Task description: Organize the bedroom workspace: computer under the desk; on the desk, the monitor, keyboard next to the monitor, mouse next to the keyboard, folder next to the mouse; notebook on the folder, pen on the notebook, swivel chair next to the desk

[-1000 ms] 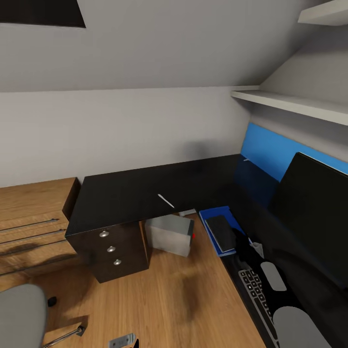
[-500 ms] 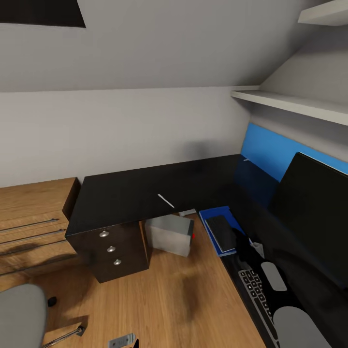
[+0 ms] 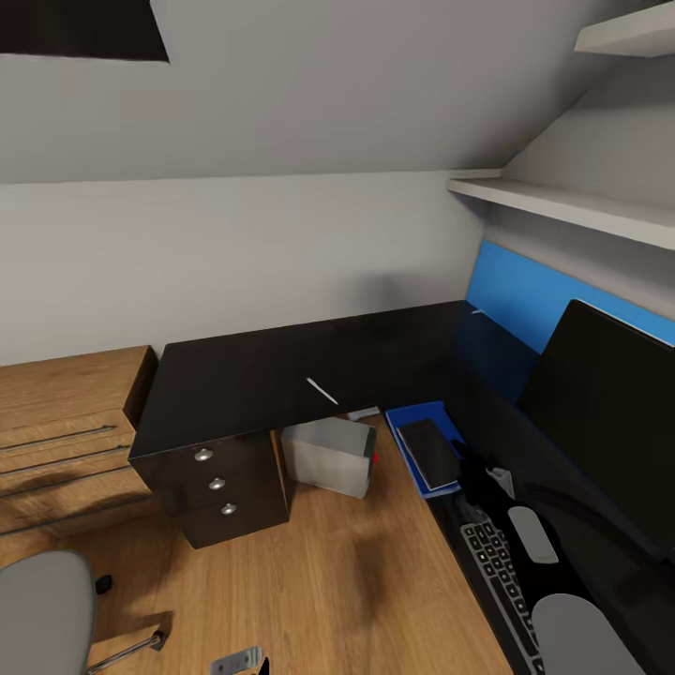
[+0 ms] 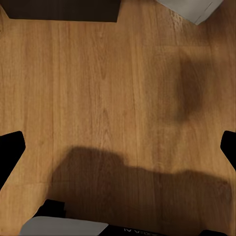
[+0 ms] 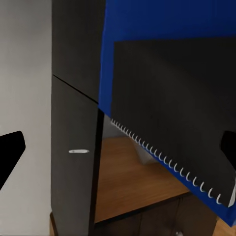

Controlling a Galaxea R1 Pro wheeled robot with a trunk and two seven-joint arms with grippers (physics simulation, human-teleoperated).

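Note:
The black L-shaped desk (image 3: 244,384) fills the room's corner. A white pen (image 3: 322,390) lies on its left wing. The blue folder (image 3: 410,419) lies near the inner corner with the dark grey notebook (image 3: 429,454) stacked on it. Under the desk stands the grey computer (image 3: 328,457). The black monitor (image 3: 609,441) and the keyboard (image 3: 497,572) are on the right wing. My right gripper (image 5: 118,147) hangs open above the notebook (image 5: 172,108) and folder (image 5: 162,19). Over the wooden floor my left gripper (image 4: 118,142) is open and holds nothing. The swivel chair (image 3: 42,609) is at lower left. The mouse is out of view.
A light wooden drawer unit (image 3: 66,431) stands left of the desk. A large blue panel (image 3: 525,291) leans on the wall behind the monitor, under white shelves (image 3: 562,202). My right arm (image 3: 532,534) reaches over the keyboard. Wooden floor (image 3: 356,581) lies between chair and desk.
The head view has shifted very slightly. The pen, folder, notebook and both arms stay where they were.

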